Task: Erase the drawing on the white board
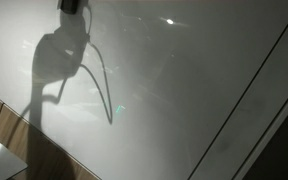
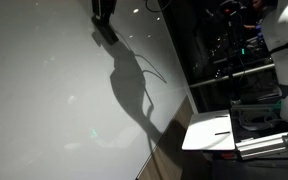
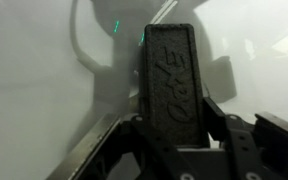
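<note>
In an exterior view the white board fills the frame, and the gripper's eraser enters at 11 o'clock. In an exterior view the white board covers the 9 o'clock half, with the gripper at 12. In the wrist view we see the gripper pinching a dark eraser, with green marks at 11 o'clock of it. We judge that a tilted press could leave streaks or twist the eraser loose.
</note>
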